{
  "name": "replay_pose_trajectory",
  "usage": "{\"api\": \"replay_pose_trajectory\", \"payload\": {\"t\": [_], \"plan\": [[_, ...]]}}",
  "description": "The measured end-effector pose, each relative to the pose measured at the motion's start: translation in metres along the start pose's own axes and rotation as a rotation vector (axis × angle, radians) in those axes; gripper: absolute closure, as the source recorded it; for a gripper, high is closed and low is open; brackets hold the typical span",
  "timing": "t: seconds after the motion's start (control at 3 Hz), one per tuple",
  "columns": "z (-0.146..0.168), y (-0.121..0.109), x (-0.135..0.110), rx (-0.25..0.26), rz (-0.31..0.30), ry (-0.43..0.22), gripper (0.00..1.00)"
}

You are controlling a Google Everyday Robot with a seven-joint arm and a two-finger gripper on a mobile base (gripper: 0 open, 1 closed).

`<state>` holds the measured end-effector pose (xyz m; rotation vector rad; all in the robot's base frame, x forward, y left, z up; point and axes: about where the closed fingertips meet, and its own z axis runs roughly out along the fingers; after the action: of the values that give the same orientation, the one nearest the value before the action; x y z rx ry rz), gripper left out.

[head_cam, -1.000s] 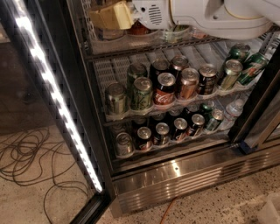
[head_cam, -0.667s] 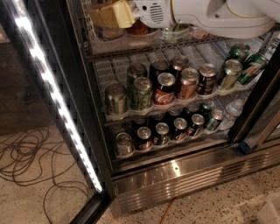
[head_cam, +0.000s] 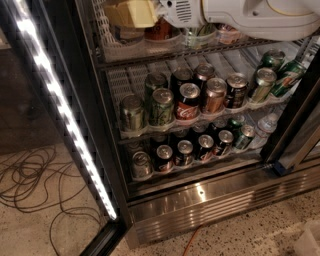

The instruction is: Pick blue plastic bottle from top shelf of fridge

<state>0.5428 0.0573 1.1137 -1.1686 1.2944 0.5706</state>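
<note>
The fridge stands open, with its ribbed steel base at the bottom. The top shelf is the wire rack with a clear front lip near the top edge. My gripper, with yellowish parts, reaches in over the left part of this shelf, and the white arm runs off to the right. Just below the gripper only the pale lower part of a bottle shows. It seems to be the blue plastic bottle, and the rest is hidden by the gripper and the picture's edge.
A dark red-brown bottle and other containers stand right of it on the top shelf. Two lower racks hold several cans, plus a small water bottle. The glass door with its LED strip hangs open at left. Cables lie on the floor.
The arm and gripper have shifted slightly upward in the view. The cans and the door have not moved.
</note>
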Motion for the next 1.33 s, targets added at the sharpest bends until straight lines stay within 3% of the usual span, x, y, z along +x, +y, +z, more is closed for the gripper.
{"api": "replay_pose_trajectory", "payload": {"t": [1.33], "plan": [[-0.039,-0.005,-0.02,0.029,0.004,-0.011,1.0]]}}
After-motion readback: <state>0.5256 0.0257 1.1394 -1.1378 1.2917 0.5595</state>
